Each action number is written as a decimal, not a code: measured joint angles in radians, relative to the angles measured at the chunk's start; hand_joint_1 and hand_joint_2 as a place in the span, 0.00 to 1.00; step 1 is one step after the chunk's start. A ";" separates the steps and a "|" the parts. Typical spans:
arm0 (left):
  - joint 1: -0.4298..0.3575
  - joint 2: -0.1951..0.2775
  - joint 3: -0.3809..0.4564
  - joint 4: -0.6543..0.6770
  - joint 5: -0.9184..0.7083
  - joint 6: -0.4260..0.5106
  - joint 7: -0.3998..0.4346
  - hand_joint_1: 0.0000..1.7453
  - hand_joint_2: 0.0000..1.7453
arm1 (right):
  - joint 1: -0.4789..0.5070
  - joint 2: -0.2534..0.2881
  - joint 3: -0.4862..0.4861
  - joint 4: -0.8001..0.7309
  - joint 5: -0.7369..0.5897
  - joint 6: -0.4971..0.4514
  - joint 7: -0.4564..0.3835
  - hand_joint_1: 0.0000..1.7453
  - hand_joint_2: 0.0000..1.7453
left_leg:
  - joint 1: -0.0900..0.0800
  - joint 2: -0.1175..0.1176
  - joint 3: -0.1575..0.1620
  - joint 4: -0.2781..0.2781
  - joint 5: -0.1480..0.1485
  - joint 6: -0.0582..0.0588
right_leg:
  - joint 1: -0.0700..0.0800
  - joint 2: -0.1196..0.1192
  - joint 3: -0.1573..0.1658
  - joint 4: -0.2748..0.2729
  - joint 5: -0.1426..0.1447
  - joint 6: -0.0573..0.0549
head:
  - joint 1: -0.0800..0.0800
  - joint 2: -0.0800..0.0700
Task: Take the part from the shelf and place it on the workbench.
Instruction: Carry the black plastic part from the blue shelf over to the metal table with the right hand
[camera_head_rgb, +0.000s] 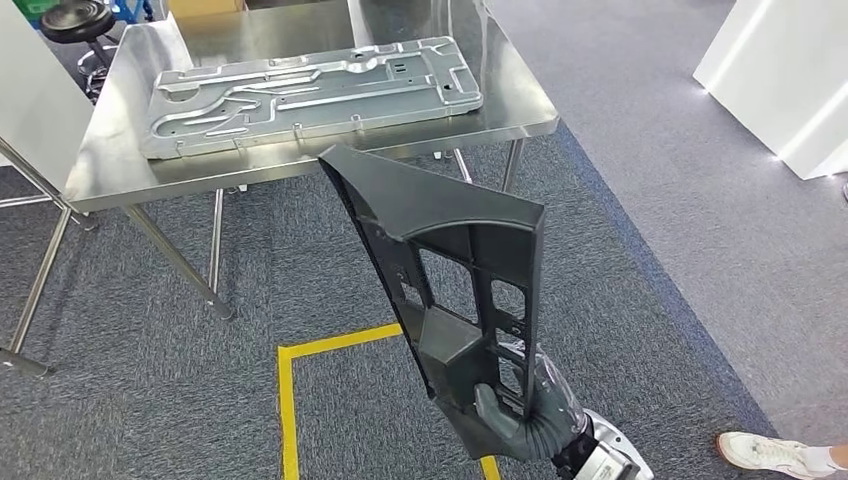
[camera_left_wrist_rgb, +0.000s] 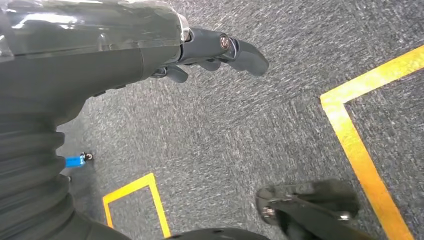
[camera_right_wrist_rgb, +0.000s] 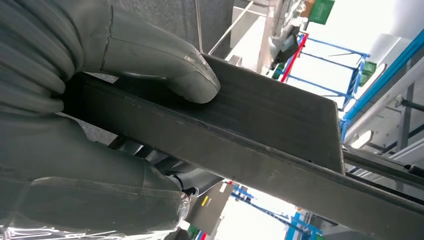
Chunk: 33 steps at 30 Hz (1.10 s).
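1. Fingers (camera_head_rgb: 515, 372) of the right hand (camera_head_rgb: 520, 410) are wrapped around the bottom end of the part (camera_head_rgb: 440, 260) in the head view, gripping it around its edge, so that hand has a solid hold on it. The part is a long dark plastic frame with ribs and rectangular openings, up in the air over the grey carpet (camera_head_rgb: 150, 370), not resting on anything. Its long axis runs steeply up from the hand, leaning up and to the left, with the wide flared end on top aimed toward the worktop (camera_head_rgb: 110, 160). That top end sits just in front of the worktop's near edge from this angle. A big stamped metal panel (camera_head_rgb: 310, 95) lies flat on the worktop. Yellow floor tape (camera_head_rgb: 290, 400) marks a box below the part, and someone's white shoe (camera_head_rgb: 765, 452) is at the lower right.

2. Left wrist view: the left hand (camera_left_wrist_rgb: 200, 50) hangs over carpet with fingers (camera_left_wrist_rgb: 245, 52) loosely curled and nothing in them. More yellow tape (camera_left_wrist_rgb: 350, 135) on the floor here.

3. Right wrist view: thumb (camera_right_wrist_rgb: 165, 65) presses on one flat face of the part (camera_right_wrist_rgb: 260, 130) and the rest of the hand cups under it. The part's straight edge runs away from the hand toward blue racking (camera_right_wrist_rgb: 325, 65).
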 joint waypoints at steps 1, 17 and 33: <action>0.002 0.001 0.000 0.000 0.001 0.000 0.000 0.00 1.00 | 0.001 0.000 0.000 0.000 0.001 0.000 0.000 1.00 1.00 | 0.000 0.000 0.020 -0.063 0.048 0.002 | 0.000 0.001 0.010 0.000 -0.007 0.002 | 0.000 0.000; 0.005 -0.002 -0.003 0.000 0.008 -0.003 0.001 0.00 1.00 | -0.058 -0.013 0.007 0.018 0.079 0.002 0.032 1.00 1.00 | 0.005 -0.004 0.139 -0.261 0.090 0.049 | -0.005 -0.001 -0.103 0.146 -0.008 0.055 | 0.000 0.000; 0.001 0.002 -0.005 0.000 0.023 -0.007 0.002 0.00 1.00 | -0.324 -0.123 0.036 0.131 0.168 -0.015 0.121 1.00 1.00 | -0.001 0.000 0.026 -0.124 0.100 0.018 | 0.006 0.004 0.003 0.004 -0.003 0.004 | 0.000 0.000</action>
